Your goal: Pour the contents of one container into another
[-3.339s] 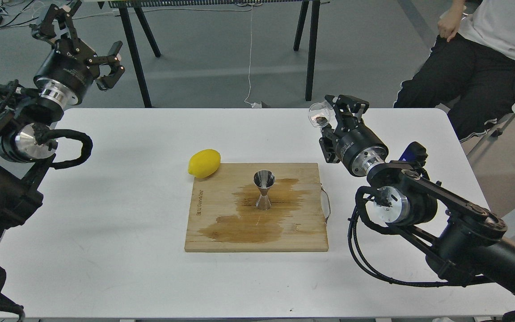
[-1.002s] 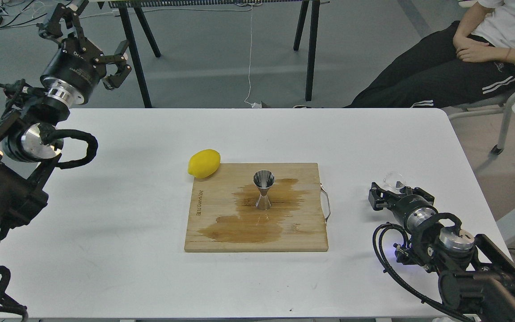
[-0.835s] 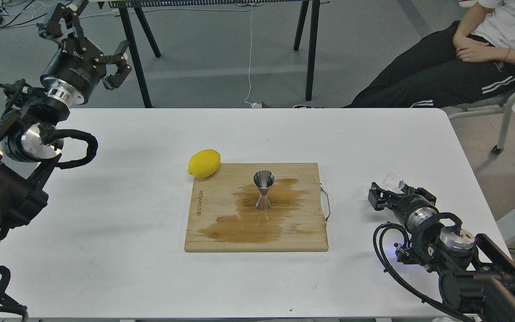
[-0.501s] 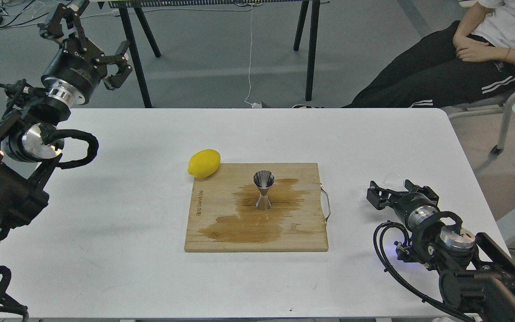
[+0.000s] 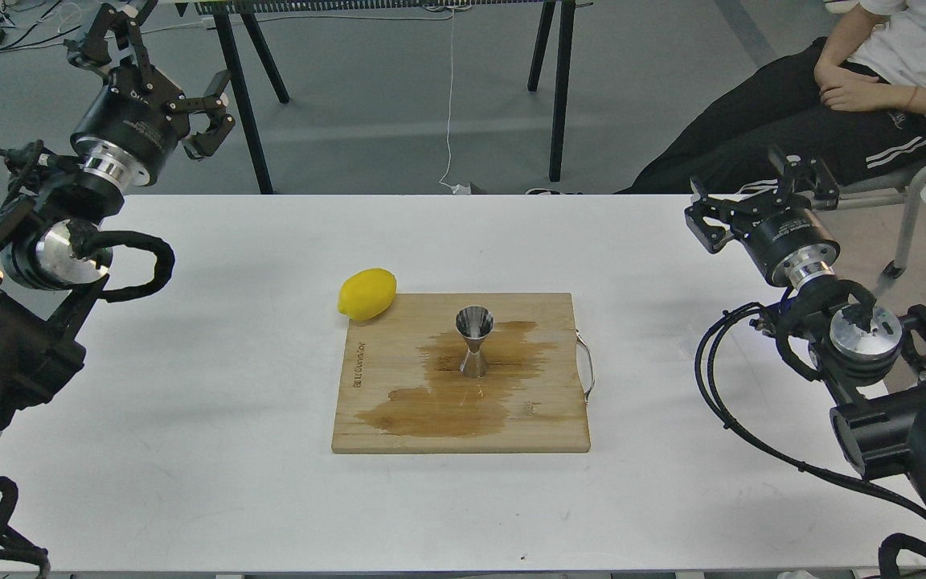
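Looking for the glass cup [image 5: 690, 346], I can only just make out a faint see-through shape on the white table [image 5: 190, 482], right of the wooden board [image 5: 543, 426]; I cannot tell how it sits. The metal jigger [image 5: 474, 342] stands upright near the middle of the board, on a dark wet patch.

My right gripper [image 5: 756, 197] is up in the air over the far right edge of the table. Its fingers are wide apart and hold nothing. My left gripper [image 5: 157, 76] is up high past the far left corner, also spread apart and empty.

Small writing runs along the left side of the board, but I cannot read it. A lemon [image 5: 367, 293] touches the far left corner of the board. A person [image 5: 833, 104] sits past the far right corner.
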{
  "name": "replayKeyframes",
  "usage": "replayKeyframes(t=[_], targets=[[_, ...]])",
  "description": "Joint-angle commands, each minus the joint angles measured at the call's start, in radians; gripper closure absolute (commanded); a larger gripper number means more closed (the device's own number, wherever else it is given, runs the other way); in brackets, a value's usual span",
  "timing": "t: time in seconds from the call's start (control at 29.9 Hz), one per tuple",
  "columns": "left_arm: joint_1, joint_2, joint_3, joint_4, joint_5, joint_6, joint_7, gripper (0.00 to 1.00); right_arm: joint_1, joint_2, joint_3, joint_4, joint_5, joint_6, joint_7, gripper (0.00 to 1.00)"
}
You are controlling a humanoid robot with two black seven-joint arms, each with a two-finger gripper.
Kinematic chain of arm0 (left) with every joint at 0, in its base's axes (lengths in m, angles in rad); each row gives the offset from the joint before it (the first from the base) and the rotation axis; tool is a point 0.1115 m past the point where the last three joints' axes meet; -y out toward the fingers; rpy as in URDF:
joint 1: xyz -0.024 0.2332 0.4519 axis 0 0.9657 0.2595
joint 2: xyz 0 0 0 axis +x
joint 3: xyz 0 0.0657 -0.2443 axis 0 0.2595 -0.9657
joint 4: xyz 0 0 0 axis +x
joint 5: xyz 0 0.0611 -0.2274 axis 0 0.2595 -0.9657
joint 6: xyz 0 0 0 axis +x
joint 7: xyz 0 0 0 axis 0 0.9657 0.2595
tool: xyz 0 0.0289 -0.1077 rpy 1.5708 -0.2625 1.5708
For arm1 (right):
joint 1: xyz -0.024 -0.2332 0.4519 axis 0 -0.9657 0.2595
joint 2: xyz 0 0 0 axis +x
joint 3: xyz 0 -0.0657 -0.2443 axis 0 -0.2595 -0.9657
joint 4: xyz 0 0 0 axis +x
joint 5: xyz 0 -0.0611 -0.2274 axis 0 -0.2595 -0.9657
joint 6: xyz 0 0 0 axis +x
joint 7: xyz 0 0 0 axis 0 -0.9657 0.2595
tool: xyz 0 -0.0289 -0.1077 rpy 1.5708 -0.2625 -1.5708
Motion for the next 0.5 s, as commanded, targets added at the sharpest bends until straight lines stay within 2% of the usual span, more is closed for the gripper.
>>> replayKeyframes(t=[0.0, 0.1, 0.27, 0.47], targets=[[0.005, -0.007, -0.009, 0.000, -0.006, -0.001, -0.002, 0.00, 0.091, -0.013, -0.001, -0.086, -0.073, 0.124, 0.021, 0.00], [0.005, -0.035, -0.010, 0.005, -0.009, 0.001, -0.002, 0.00, 0.154, -0.023, -0.002, -0.149, -0.162, 0.176, 0.077, 0.00], [0.005, -0.058, -0.010, 0.010, -0.011, 0.002, -0.002, 0.00, 0.241, -0.031, -0.077, -0.227, -0.269, 0.182, 0.166, 0.00], [0.005, -0.062, -0.010, 0.011, -0.011, 0.002, -0.002, 0.00, 0.298, -0.030, -0.188, -0.264, -0.268, 0.168, 0.171, 0.00]])
